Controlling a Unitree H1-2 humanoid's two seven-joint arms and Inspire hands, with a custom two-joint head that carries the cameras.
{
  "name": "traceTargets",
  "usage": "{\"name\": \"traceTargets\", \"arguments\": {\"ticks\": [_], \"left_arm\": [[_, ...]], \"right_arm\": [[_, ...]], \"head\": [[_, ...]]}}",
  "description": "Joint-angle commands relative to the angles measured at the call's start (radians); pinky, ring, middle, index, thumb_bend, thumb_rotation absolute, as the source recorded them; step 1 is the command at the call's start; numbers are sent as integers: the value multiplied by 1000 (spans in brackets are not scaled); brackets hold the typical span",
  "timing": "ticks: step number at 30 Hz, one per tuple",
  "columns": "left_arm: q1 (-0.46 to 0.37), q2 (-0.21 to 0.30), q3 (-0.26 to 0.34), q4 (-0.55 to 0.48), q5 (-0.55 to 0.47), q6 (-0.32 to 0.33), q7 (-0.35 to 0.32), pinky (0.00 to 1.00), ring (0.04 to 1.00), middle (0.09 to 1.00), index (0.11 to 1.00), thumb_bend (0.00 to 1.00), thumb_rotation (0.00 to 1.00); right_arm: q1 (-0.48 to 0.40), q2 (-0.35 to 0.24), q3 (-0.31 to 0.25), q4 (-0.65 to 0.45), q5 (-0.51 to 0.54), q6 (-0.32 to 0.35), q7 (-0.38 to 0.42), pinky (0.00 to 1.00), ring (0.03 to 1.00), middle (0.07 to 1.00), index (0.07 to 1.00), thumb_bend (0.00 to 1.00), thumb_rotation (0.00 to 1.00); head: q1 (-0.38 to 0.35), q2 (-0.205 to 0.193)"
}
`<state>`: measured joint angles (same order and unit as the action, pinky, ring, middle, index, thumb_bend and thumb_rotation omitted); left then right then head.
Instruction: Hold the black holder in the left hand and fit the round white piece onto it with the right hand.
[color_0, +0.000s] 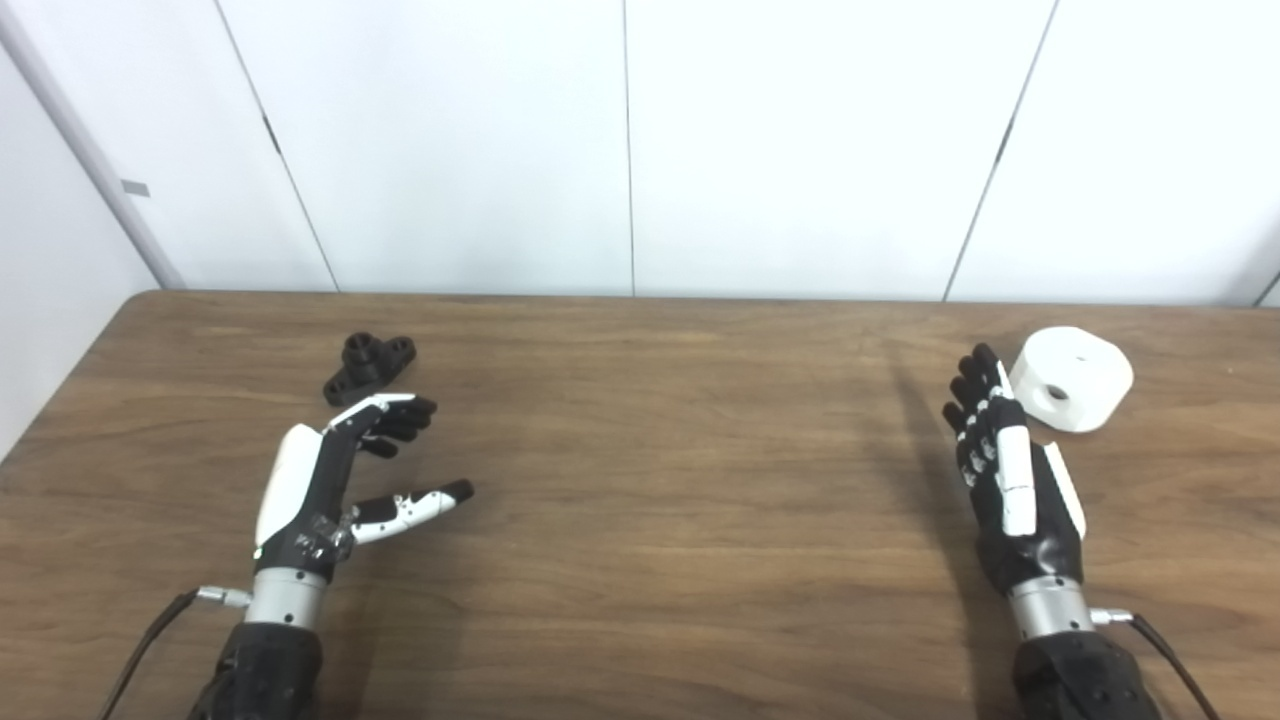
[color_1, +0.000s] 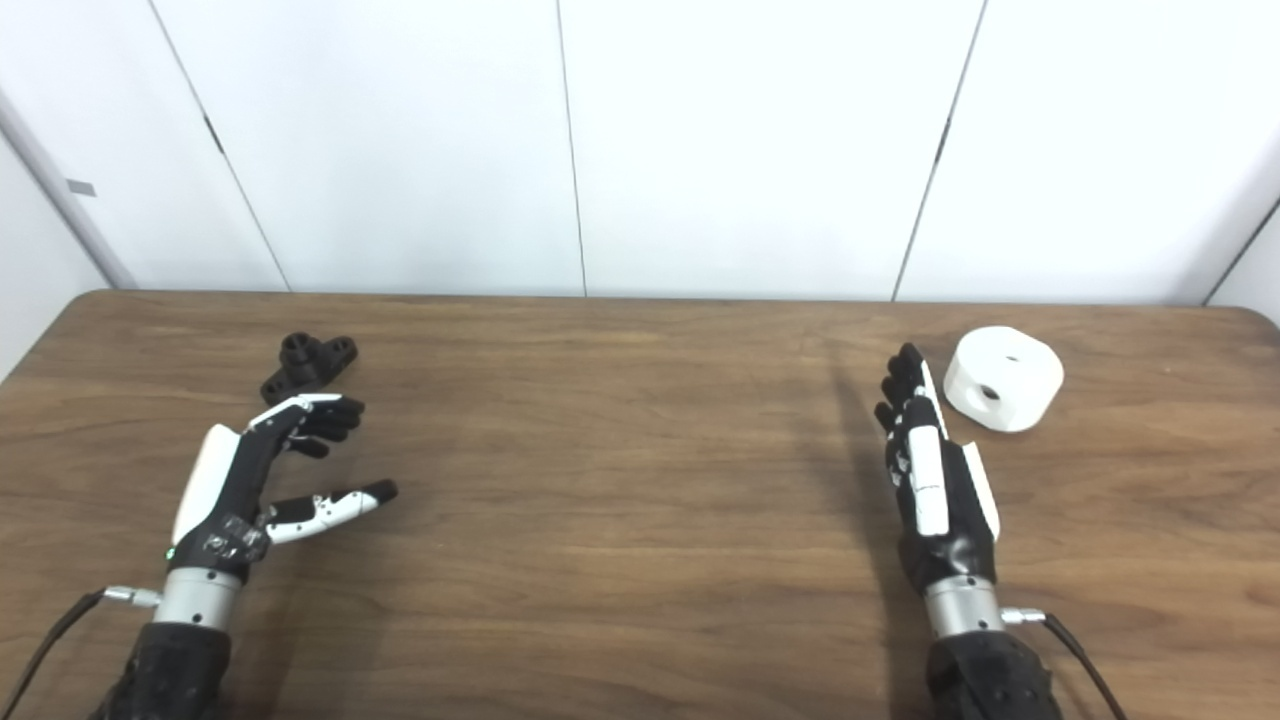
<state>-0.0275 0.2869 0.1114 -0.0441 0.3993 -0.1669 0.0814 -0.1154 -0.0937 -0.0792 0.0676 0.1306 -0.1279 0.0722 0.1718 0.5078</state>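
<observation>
The black holder lies on the wooden table at the back left, a small part with round bosses. Just in front of it hovers my left hand, open, fingers curled a little and thumb spread, holding nothing. The round white piece rests at the back right, a thick disc with a hole in its side and a small hole on top. My right hand stands edge-on just left of it, fingers straight and together, open and holding nothing, its fingertips close to the piece.
White wall panels rise directly behind the table's far edge. The table's left edge runs diagonally near my left arm. Thin cables trail from both wrists toward the front edge.
</observation>
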Motion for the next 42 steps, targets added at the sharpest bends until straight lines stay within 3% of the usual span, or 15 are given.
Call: {"name": "traceTargets", "arguments": {"ticks": [1,4,8,9,11,13,19,23,25,32,36,42], "left_arm": [[-10,33,18,-44,23,-41,40,598,647,653,638,825,184],[8,65,37,-36,33,-53,42,597,647,651,635,808,204],[18,103,63,21,38,-116,77,586,626,613,580,799,172],[18,106,76,44,44,-139,104,586,626,612,578,799,173],[16,105,99,86,59,-179,160,558,574,543,492,819,214],[16,101,119,109,75,-179,204,558,563,525,473,819,253],[0,119,143,187,126,-172,288,622,629,595,533,782,298],[-17,148,147,237,144,-150,307,719,730,701,637,783,326],[-26,166,144,255,145,-136,297,743,760,742,667,783,339],[-49,258,79,258,172,0,154,926,939,913,835,839,469],[-83,306,32,273,187,45,98,958,966,938,853,915,526],[-155,373,-36,304,215,100,13,999,989,947,846,948,515]], "right_arm": [[8,-4,-2,28,-2,-39,4,1000,1000,1000,1000,480,1000],[9,-3,-6,19,-1,-30,0,1000,1000,1000,1000,506,1000],[3,-2,-11,26,0,-38,-4,1000,1000,1000,1000,480,1000],[1,-2,-13,30,0,-39,-5,1000,1000,1000,1000,479,1000],[-2,-5,-12,32,-3,-36,-2,1000,1000,1000,1000,475,1000],[-5,-7,-10,36,-9,-42,-2,1000,1000,1000,1000,474,1000],[-10,-2,-21,47,4,-45,-2,1000,1000,1000,1000,506,1000],[-9,-4,-25,50,6,-47,1,1000,1000,1000,1000,529,1000],[-10,-5,-27,53,10,-49,4,1000,1000,1000,1000,526,1000],[-13,-9,-28,65,28,-67,23,1000,1000,1000,1000,487,1000],[-8,-11,-24,54,23,-57,19,1000,1000,1000,1000,498,1000],[-8,-15,-23,55,30,-69,26,1000,1000,1000,1000,464,1000]], "head": [[8,0],[17,-4],[22,-9],[25,-10],[28,-10],[33,-12],[55,-24],[63,-27],[70,-30],[91,-39],[100,-45],[117,-47]]}}
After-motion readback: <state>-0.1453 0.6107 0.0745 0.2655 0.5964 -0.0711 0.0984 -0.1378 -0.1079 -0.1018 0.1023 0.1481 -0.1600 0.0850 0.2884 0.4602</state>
